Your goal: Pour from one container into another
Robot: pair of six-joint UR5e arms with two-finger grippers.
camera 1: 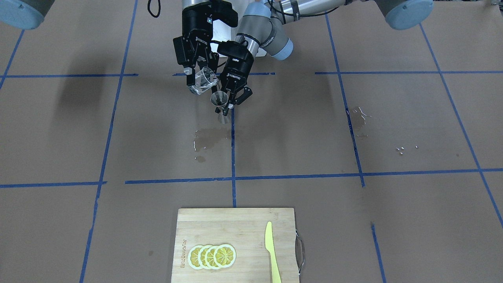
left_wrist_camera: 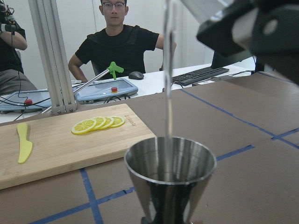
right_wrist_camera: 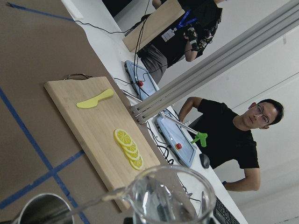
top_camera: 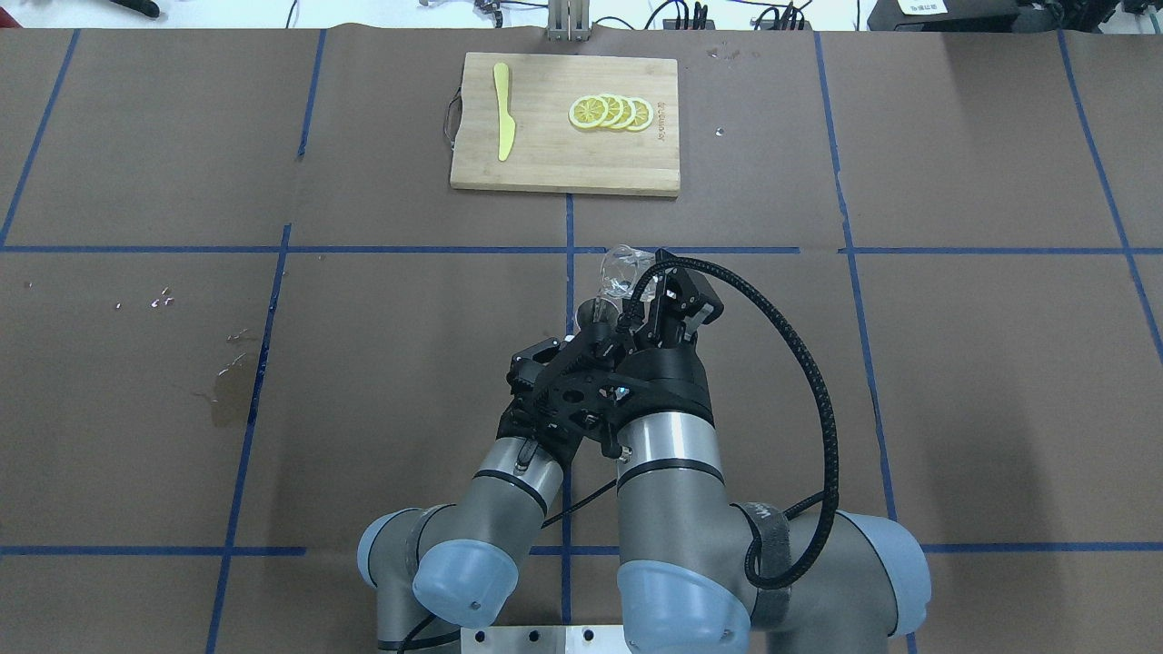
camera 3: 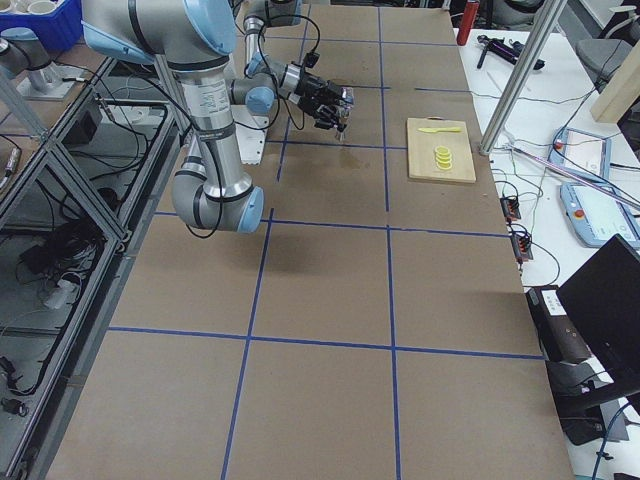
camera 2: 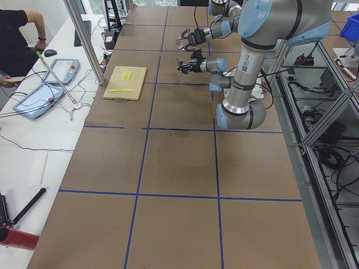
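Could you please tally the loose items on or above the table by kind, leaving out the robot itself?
Glass cup: 1
Metal jigger: 1
Cutting board: 1
Yellow knife: 1
Lemon slices: 4
Total: 8

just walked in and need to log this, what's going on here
The right gripper holds the clear glass cup tilted above the metal jigger, which the left gripper holds upright. A thin stream falls into the jigger's bowl. A wet patch lies on the table nearby.
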